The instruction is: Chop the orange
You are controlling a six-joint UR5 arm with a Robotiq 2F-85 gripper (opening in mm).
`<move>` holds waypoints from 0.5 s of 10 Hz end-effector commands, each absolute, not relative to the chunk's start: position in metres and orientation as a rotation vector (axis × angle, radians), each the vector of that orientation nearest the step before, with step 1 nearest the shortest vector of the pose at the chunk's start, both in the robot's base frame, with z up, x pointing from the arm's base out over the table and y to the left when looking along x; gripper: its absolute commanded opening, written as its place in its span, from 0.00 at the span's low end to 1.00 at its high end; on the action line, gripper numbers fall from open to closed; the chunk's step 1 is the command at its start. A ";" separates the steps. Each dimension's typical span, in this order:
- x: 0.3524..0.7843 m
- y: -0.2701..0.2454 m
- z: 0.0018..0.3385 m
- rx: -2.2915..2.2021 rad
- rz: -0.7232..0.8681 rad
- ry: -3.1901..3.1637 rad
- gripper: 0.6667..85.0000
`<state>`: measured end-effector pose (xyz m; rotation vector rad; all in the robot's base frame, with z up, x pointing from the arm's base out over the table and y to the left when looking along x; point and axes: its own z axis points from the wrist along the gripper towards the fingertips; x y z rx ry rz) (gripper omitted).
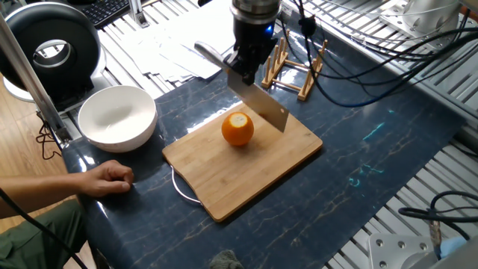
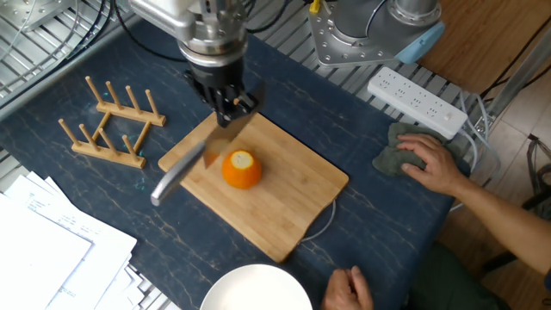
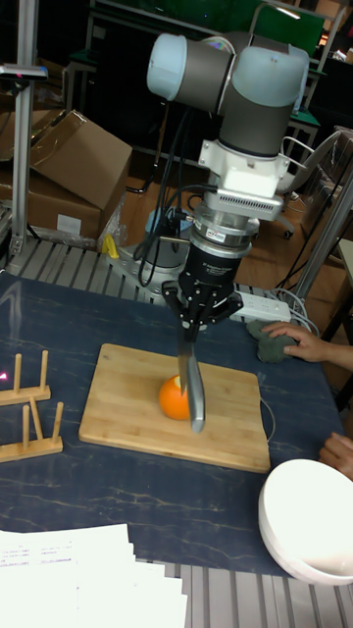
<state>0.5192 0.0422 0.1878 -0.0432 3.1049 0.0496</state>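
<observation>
The gripper [image 2: 225, 102] is seen pinched on a knife [image 1: 258, 106], whose blade hangs above the cutting board [image 1: 246, 166], with the handle sticking out to the side. In the tall fixed view the blade is seen edge-on, pointed down just in front of the orange [image 1: 237, 128]; whether it touches the fruit cannot be told, though the other views suggest a gap. The orange is sat whole near the board's middle, pale cut top facing up. No cut is visible, so chopping is judged not yet started; blade alignment over the fruit and the downward cut are left. A white bowl [image 1: 117, 117] is placed beside the board, a wooden rack [image 2: 109, 121] further off. A person's hand [image 2: 435, 164] is rested on a cloth at the table edge.
</observation>
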 end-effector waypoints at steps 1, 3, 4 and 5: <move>0.519 0.057 0.187 -0.040 0.105 3.101 0.01; 0.515 0.065 0.190 -0.025 0.160 3.100 0.01; 0.513 0.062 0.190 -0.049 0.150 3.100 0.01; 0.512 0.059 0.190 -0.080 0.133 3.099 0.01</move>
